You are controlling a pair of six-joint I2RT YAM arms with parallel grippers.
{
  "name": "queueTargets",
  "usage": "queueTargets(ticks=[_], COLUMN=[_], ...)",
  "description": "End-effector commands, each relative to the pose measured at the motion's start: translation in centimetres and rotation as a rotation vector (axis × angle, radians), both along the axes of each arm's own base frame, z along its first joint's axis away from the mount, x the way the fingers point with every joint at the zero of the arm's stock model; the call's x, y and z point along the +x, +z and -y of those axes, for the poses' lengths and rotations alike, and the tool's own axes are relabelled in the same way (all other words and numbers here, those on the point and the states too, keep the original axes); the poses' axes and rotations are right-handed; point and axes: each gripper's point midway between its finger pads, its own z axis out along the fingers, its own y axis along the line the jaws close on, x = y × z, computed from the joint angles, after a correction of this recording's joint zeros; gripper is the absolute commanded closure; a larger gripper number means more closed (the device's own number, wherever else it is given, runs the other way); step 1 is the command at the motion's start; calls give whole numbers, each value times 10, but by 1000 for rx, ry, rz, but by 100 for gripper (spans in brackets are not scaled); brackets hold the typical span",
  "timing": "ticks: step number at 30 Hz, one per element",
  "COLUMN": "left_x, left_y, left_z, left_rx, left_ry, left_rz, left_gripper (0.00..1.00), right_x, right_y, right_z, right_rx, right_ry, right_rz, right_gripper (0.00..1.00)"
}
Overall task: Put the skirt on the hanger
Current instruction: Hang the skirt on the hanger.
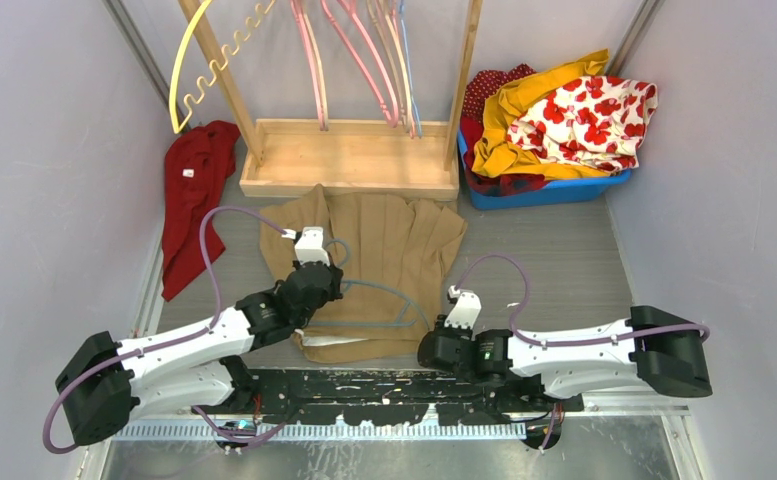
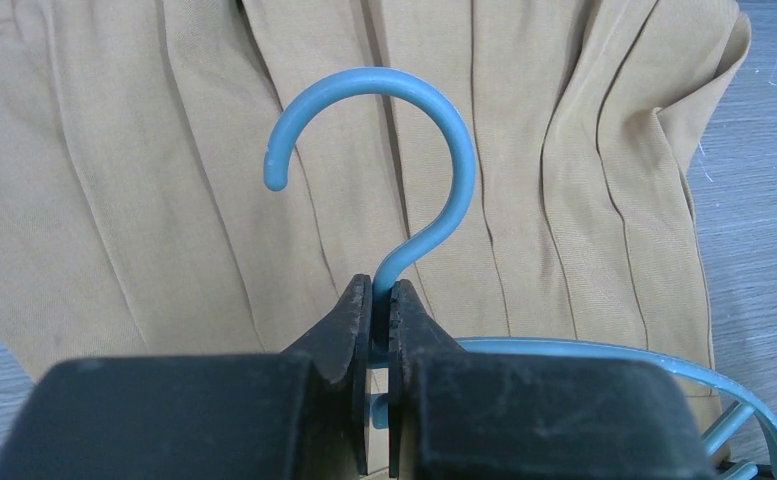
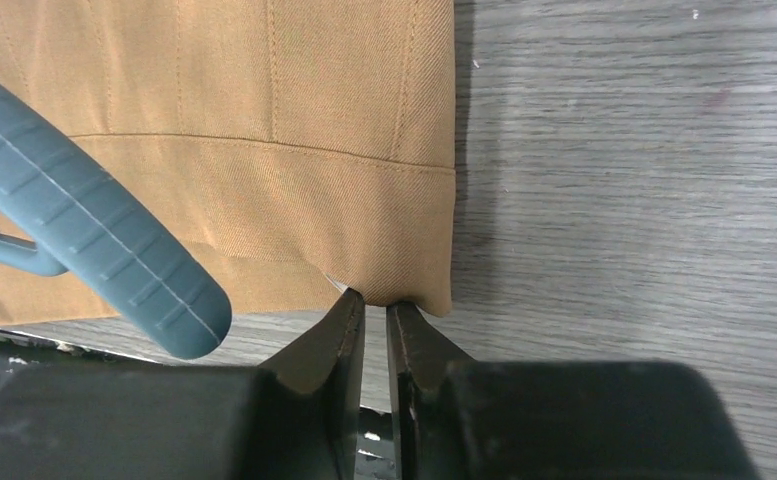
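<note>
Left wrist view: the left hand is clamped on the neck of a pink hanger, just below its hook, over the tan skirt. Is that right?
Not quite: the hanger is blue, not pink, as the left wrist view shows. The rest holds: the left hand is clamped on its neck just below the hook, over the tan skirt.
</note>
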Motion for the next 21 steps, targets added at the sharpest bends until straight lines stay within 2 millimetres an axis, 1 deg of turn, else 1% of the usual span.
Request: queueTargets(ticks=[1,5,12,21], left_x=[8,8,7,8], left_y=[22,23,22,23], left_z=[1,0,-1,-1], left_rx=[-65,-66,-63,-60], left_ry=[38,41,46,51], left_rz=[75,78,82,84], left_gripper=[100,100,100,100], right_x=[11,12,13,15], right_y=[13,14,29,42], right_z=[-15,-16,-17,-12], right_rx=[52,56,80,92], right_ry=[-32,-36,-28,-29], right_rz=[50,55,69,93], right_gripper=[83,89,99,99])
